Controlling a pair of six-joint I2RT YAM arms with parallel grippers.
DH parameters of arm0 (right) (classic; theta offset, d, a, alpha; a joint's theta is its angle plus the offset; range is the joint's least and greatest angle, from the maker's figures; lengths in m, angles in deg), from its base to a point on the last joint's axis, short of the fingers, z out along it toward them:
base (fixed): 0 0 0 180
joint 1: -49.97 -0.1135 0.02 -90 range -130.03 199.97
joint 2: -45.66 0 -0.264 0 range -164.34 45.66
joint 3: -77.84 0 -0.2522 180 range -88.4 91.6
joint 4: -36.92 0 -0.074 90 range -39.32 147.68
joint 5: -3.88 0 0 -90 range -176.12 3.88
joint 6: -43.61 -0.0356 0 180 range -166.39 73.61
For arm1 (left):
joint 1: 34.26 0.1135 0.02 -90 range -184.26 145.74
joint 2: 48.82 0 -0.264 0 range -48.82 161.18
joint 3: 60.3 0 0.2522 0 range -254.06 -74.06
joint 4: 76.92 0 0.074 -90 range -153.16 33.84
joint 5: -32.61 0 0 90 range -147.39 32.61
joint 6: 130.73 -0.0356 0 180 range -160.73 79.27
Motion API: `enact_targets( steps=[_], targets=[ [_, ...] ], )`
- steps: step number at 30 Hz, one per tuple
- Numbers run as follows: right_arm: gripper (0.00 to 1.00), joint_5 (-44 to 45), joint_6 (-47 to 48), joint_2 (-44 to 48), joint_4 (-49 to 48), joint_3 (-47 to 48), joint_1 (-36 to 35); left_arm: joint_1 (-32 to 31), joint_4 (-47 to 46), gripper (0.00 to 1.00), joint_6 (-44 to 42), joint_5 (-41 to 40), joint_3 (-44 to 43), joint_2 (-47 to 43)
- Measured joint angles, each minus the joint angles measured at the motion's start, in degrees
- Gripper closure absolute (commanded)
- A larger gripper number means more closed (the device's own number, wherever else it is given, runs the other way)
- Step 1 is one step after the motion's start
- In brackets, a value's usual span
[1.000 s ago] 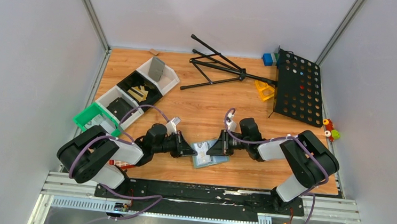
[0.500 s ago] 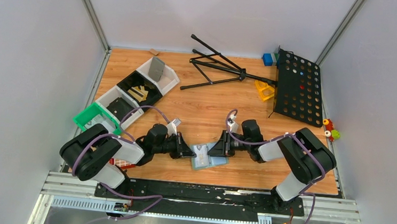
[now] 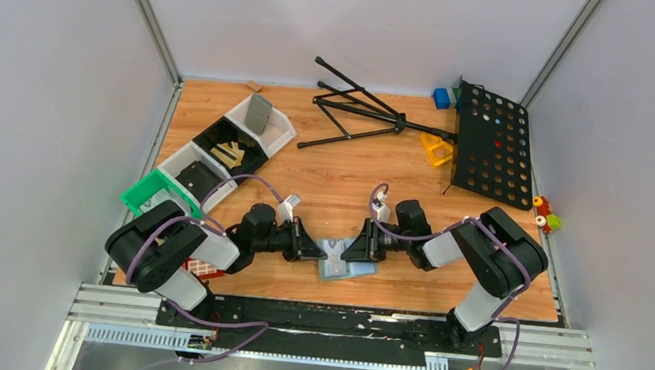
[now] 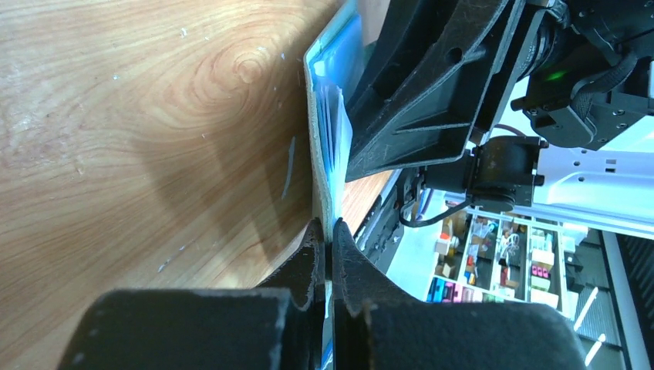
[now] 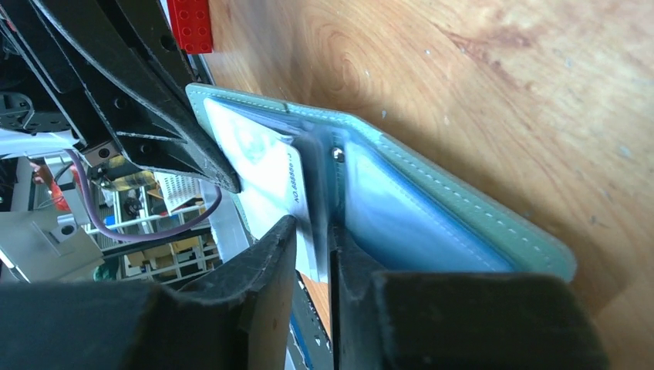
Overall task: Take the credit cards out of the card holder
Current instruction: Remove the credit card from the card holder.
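The grey-blue card holder (image 3: 349,264) lies open on the wooden table between my two grippers. My left gripper (image 3: 317,253) is shut on the holder's left edge; in the left wrist view (image 4: 330,228) the thin pale edge (image 4: 318,162) runs between the closed fingers. My right gripper (image 3: 353,247) reaches in from the right. In the right wrist view its fingers (image 5: 311,225) stand close on either side of a white credit card (image 5: 266,166) with dark print. That card sticks out of a translucent sleeve of the holder (image 5: 432,220). Other cards are hidden in the sleeves.
A red block with white squares (image 3: 201,269) lies by the left arm and shows in the right wrist view (image 5: 190,23). A green tray (image 3: 148,194) and white bins (image 3: 230,146) sit at the left. A black tripod (image 3: 356,108) and a perforated black board (image 3: 490,145) are at the back.
Both grippers have drawn a little closer together over the holder. The holder has shifted slightly and looks more bunched between them.
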Motion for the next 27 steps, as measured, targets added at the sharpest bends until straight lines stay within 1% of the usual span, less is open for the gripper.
enact_targets(
  steps=[2, 4, 10, 15, 20, 25, 27],
  targets=[
    [0.85, 0.0, -0.6, 0.2, -0.6, -0.6, 0.1, 0.0, -0.1, 1.0, 0.0, 0.4, 0.0, -0.2],
    [0.86, 0.2, -1.0, 1.5, -0.5, -1.2, 0.1, 0.0, 1.3, 1.0, -0.2, 0.4, 0.0, -1.4],
    [0.83, -0.1, -0.7, 10.1, 3.8, -1.5, 0.1, 0.2, 8.6, 1.0, -2.1, -1.2, 0.0, -8.9],
    [0.81, -1.6, -0.8, 15.9, 6.2, -1.3, 0.0, 0.2, 10.9, 1.0, -2.2, -1.7, -0.1, -11.6],
    [0.71, -2.4, -0.7, 18.8, 8.6, -0.5, 0.0, 0.2, 12.5, 1.0, -1.6, -1.6, -0.1, -15.5],
    [0.63, -1.3, 1.2, 22.1, 14.3, 1.4, 0.0, 0.1, 13.0, 1.0, 0.0, -0.9, -0.1, -20.9],
    [0.56, -1.1, 1.6, 22.8, 15.3, 2.0, -0.1, 0.0, 12.9, 1.0, 0.8, -0.6, -0.1, -23.2]
  ],
)
